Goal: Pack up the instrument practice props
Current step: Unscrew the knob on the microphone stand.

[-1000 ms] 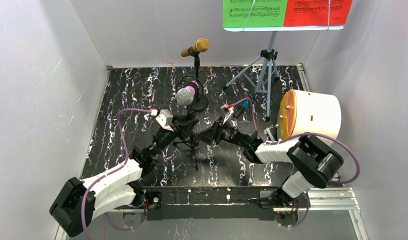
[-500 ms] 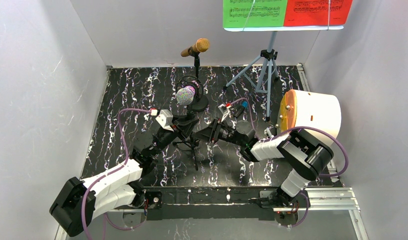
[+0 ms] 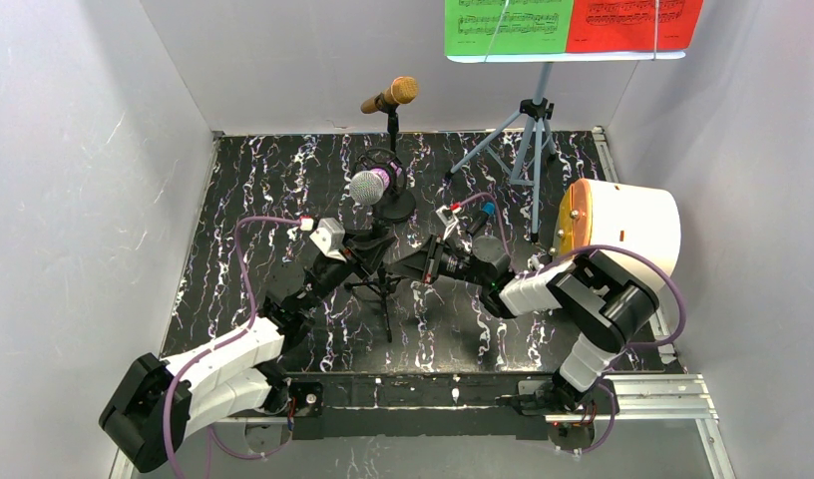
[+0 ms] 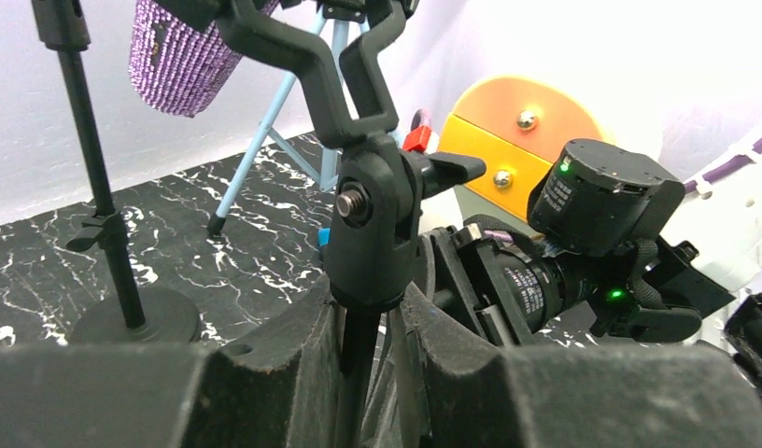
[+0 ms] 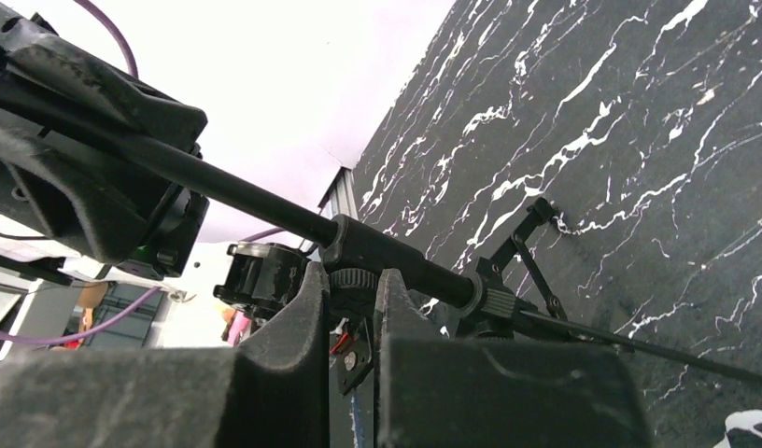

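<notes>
The purple glitter microphone (image 3: 368, 186) (image 4: 176, 51) sits in the clip of a thin black mic mount (image 3: 381, 289) (image 4: 372, 210) with tripod legs, mid-table. My left gripper (image 3: 376, 249) (image 4: 373, 322) is shut on its thin pole just under the clip joint. From the right, my right gripper (image 3: 411, 267) (image 5: 354, 285) is shut on the knurled knob on the pole's collar (image 5: 396, 257). The gold microphone (image 3: 391, 95) stands behind on a round-based mount (image 3: 397, 206). The pale blue music rack (image 3: 531, 125) holds the green (image 3: 506, 25) and red (image 3: 632, 20) score sheets at the back right.
A white drum-shaped case with an orange drawer front (image 3: 622, 228) (image 4: 513, 140) lies on its side at the right edge of the table. White walls close the back and both sides. The music rack's tripod legs (image 3: 478, 155) spread near the round base.
My right gripper has closed from open onto the mount's knob and edged left. The purple microphone has shifted slightly toward the back. The left gripper kept its hold.
</notes>
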{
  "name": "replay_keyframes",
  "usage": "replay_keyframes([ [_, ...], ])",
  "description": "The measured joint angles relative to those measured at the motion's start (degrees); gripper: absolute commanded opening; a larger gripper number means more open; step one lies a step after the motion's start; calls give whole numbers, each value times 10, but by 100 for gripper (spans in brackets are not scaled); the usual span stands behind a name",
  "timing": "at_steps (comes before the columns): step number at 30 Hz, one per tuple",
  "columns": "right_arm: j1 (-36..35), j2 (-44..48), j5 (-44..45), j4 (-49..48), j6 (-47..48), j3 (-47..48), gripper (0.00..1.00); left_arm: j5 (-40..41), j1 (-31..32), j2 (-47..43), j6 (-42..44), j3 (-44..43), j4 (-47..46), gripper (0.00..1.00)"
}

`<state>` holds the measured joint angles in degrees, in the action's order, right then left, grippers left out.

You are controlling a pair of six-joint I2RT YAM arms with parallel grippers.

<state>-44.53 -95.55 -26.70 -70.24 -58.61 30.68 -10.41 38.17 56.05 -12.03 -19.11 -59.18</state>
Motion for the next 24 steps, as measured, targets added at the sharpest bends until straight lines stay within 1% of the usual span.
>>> replay_keyframes([
  [5, 7, -17, -31, -11, 5, 16, 1, 5, -4, 5, 1, 9, 28, 0],
  [7, 10, -22, -47, -10, 13, 26, 1, 5, -5, 5, 26, 11, 23, 0],
  [12, 18, -21, -88, 33, 76, 54, 1, 6, -6, 2, 31, 11, 26, 0],
  [14, 18, -14, -98, 67, 128, 69, 1, 10, -7, 0, 33, 11, 28, 0],
  [19, 14, 22, -111, 141, 292, 78, 1, 6, -7, -5, 35, 12, 36, 0],
  [24, 11, 47, -132, 216, 492, 97, 1, 2, -7, -5, 35, 12, 37, 0],
])
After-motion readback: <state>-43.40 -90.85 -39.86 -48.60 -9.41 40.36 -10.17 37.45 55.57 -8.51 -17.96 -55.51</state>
